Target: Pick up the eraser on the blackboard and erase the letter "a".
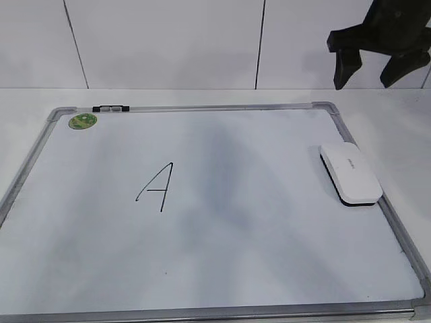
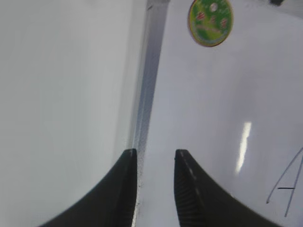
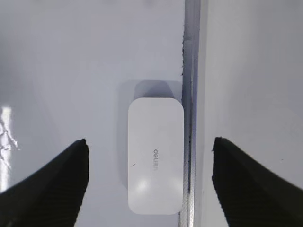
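- Eraser [image 1: 350, 174], a white rounded plastic block, lies flat at the right frame of the white metal-framed blackboard [image 1: 222, 249], within reach.
- Right gripper [image 3: 149, 182] hovers above it, jaws wide and empty, to straddle it.
- Left gripper [image 2: 155, 163]: jaws slightly parted, empty.

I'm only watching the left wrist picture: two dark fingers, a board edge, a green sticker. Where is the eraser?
Observer: The eraser lies flat on the board, far over at its right side, close beside the frame.
Operator: Is anything holding it?
Observer: No. The right gripper hangs above it, wide open and not touching it.
Operator: And the pen strokes at my right edge?
Observer: They belong to a capital A, written left of the board's middle.
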